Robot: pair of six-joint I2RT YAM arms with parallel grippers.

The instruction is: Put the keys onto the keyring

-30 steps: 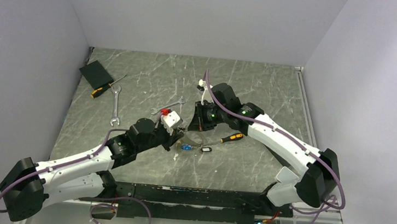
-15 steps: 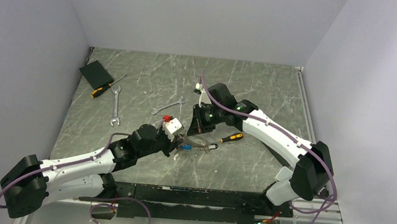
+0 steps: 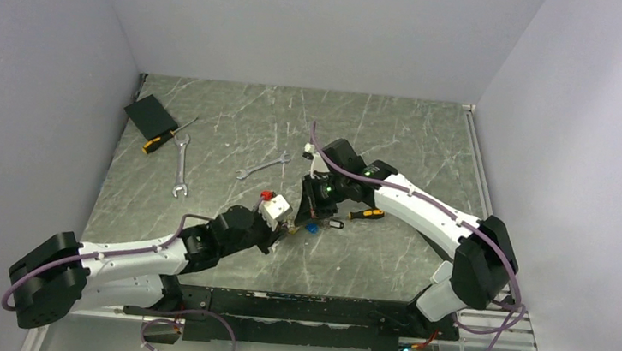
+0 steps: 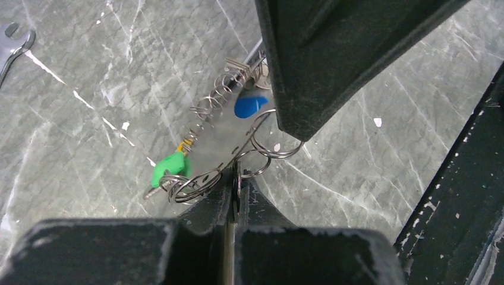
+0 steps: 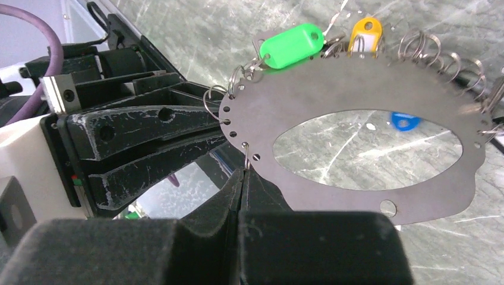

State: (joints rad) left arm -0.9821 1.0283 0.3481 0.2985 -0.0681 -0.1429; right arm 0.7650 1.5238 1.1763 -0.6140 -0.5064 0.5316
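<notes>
- keyring (image 5: 356,80): thin flat silver plate, roughly oval, with a big oval cut-out in the middle; small holes run along its rim
- many small wire split rings hang off the rim, bunched along the upper edge in the right wrist view
- green key (image 5: 291,44) and yellow key (image 5: 364,32) sit side by side on rings at that upper edge, heads pointing outward from the plate
- blue key (image 5: 404,122) shows through the cut-out, behind the plate; cannot tell if it hangs from a ring or lies on the table
- long axis: runs left to right across the right wrist view, flat face toward that camera
- in the left wrist view the plate slants away from the fingers, up and to the right, with the green key at its near left end
- place: mid-table (image 3: 385,260), lifted between the two grippers; grey marble surface visible through the cut-out
- right gripper (image 5: 241,178): fingers pressed together, pinching a small ring at the plate's lower left rim
- left gripper (image 4: 235,189): fingers pressed together on a wire ring at the plate's edge, just beside the green key
- the two grippers sit close, tips nearly meeting at the plate
- screwdriver (image 3: 364,214), orange and black handle, lies just right of the right gripper
</notes>
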